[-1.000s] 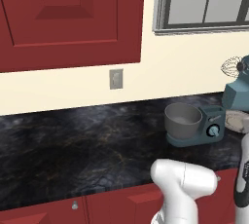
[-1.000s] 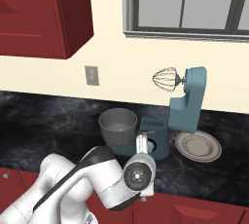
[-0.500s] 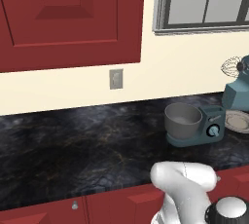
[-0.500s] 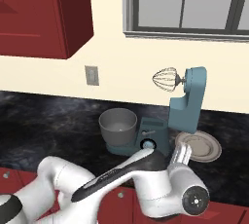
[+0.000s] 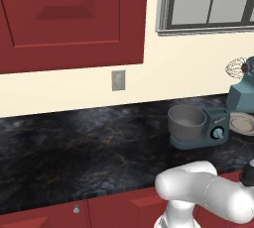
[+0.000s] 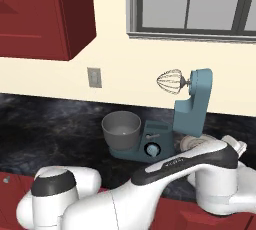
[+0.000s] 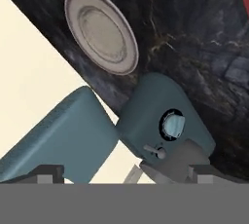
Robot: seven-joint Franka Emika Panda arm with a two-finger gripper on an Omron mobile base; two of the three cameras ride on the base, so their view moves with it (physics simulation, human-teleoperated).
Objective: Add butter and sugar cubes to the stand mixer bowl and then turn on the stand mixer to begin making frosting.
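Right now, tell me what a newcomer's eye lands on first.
The slate-teal stand mixer on the dark counter, head tilted up with its wire whisk raised before the cream wall. The grey bowl sits on its base. A round grey plate lies beside it.

Left base view looked forward and down from behind the arm's left; right base view did likewise from its right. Both shared the black counter (image 5: 89, 142), stand mixer (image 6: 192, 106) and stand mixer bowl (image 5: 187, 122). Hand view sat close above the mixer, rolled, facing the grey plate (image 7: 101, 29).
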